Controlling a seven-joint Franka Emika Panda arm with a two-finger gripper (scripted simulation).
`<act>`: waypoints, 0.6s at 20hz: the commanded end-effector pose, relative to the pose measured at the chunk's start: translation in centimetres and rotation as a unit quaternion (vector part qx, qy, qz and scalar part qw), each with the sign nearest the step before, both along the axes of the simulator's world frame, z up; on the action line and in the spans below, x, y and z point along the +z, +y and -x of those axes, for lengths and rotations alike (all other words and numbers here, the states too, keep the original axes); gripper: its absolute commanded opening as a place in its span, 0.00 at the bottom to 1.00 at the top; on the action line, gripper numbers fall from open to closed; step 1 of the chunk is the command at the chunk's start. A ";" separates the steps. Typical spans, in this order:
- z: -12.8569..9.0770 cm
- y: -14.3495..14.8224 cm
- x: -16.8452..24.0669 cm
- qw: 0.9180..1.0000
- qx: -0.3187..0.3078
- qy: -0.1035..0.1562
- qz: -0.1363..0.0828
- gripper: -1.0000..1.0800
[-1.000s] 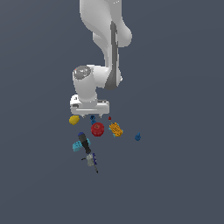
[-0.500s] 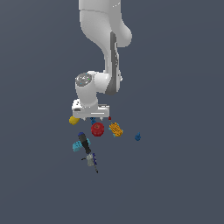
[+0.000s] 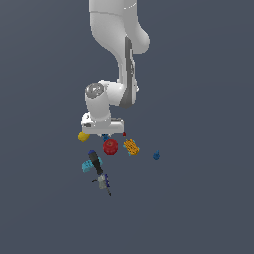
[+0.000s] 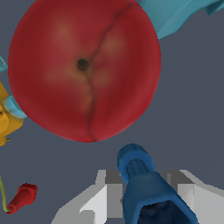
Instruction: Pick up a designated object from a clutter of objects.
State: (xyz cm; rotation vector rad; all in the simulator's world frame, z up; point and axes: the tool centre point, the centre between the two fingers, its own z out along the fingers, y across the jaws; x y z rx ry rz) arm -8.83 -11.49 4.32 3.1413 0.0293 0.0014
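Observation:
The designated object (image 4: 141, 181), a small dark-blue stubby rod with a rounded end, lies between my two grey fingers (image 4: 107, 192), which press on both its sides. My gripper (image 4: 145, 180) is shut on it, low over the clutter of objects. In the exterior view the gripper (image 3: 104, 134) sits just above the floor, and only a dark-blue bit of the designated object (image 3: 106, 137) shows under the hand. The red ball (image 4: 83, 70) lies right beside the rod's free end without touching it.
Round the hand lie a yellow lump (image 3: 84, 136), the red ball (image 3: 110, 146), an orange-yellow block (image 3: 131, 146), a tiny red cone (image 3: 124, 133), a cyan block (image 3: 91, 164) and a black-and-grey rod (image 3: 100, 173). A lone blue blob (image 3: 156, 155) lies off to the exterior view's right.
The hand has come down onto the clutter, from a little above the objects to floor level among them. The other objects have stayed where they were.

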 end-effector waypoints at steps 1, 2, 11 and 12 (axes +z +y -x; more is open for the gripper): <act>0.0 0.0 0.0 1.000 0.000 0.000 0.000 0.00; 0.0 0.0 0.0 1.000 0.000 0.000 0.000 0.00; -0.5 -0.4 1.9 1.000 0.000 0.000 0.000 0.00; -0.6 -0.5 2.3 1.000 0.000 0.000 0.000 0.00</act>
